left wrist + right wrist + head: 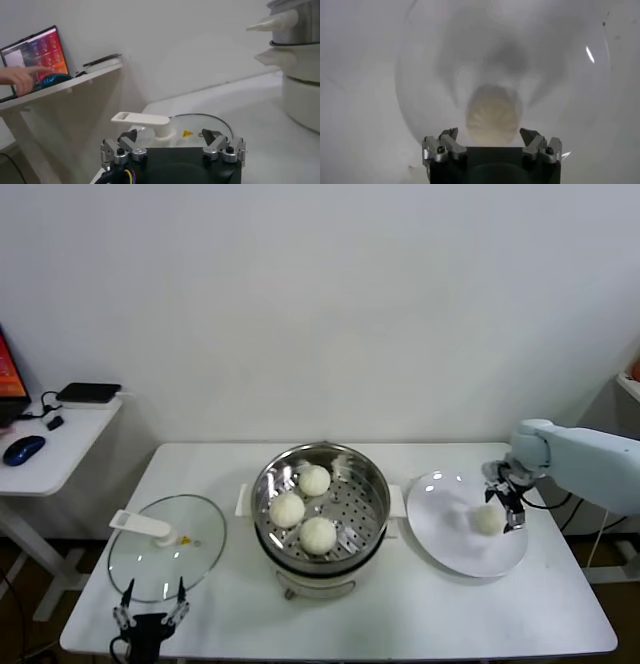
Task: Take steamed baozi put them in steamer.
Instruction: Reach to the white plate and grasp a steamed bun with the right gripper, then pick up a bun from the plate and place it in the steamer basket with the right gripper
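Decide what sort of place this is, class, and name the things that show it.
Probably a lab or office set up for robot trials, not a kitchen: a bare white table against a blank wall, a side desk with a computer mouse, and a steamer.

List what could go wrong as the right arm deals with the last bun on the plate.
1. The right gripper is open around the last baozi; an off-centre close might squash the bun or push it across the plate.
2. Three buns already crowd the steamer; a careless drop could land on one.
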You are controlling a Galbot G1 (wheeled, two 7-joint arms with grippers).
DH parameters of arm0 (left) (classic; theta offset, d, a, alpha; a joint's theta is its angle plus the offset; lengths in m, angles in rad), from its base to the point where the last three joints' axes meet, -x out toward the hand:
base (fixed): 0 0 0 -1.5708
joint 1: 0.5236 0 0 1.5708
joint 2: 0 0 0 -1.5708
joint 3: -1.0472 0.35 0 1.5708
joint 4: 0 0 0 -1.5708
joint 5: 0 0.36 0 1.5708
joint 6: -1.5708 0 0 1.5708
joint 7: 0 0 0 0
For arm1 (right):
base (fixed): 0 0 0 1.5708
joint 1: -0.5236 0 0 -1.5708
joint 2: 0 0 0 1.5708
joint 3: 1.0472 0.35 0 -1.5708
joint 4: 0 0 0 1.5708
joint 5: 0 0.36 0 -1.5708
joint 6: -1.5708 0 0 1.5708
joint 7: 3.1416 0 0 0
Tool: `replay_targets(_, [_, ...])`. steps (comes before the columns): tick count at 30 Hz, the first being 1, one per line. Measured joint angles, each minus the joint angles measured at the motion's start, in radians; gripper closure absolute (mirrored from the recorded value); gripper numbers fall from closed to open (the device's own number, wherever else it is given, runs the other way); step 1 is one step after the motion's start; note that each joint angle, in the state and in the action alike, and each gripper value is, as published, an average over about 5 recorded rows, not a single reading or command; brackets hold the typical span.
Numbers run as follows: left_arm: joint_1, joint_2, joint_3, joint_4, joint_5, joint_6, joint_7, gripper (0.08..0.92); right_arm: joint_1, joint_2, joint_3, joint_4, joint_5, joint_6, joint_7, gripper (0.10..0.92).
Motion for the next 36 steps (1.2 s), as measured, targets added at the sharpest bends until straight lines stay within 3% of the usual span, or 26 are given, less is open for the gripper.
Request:
replay_targets(4, [0.0, 0.0, -0.001, 0.001, 0.001, -0.001, 0.0, 0.177, -0.014, 0.002, 0.012, -0.007, -0.01, 0.0, 0.001, 0.231])
replay_targets(15, [-0.002, 0.0, -0.003, -0.001, 0.0, -0.003, -0.001, 0.177, -0.03, 0.014, 0.038, -0.019, -0.026, 0.001, 0.006, 0.478])
replay_targets(26, [0.004, 0.0, -0.003, -0.012, -0.002, -0.007, -0.002, 0.177, 0.05, -0.012, -0.026, 0.039, 0.025, -0.012, -0.012, 0.491])
replay_targets(36, [0.004, 0.0, 0.006, -0.022, -0.001, -0.008, -0.003, 0.177, 0.394, 0.012, -0.271, 0.242, 0.245, -0.064, -0.027, 0.537])
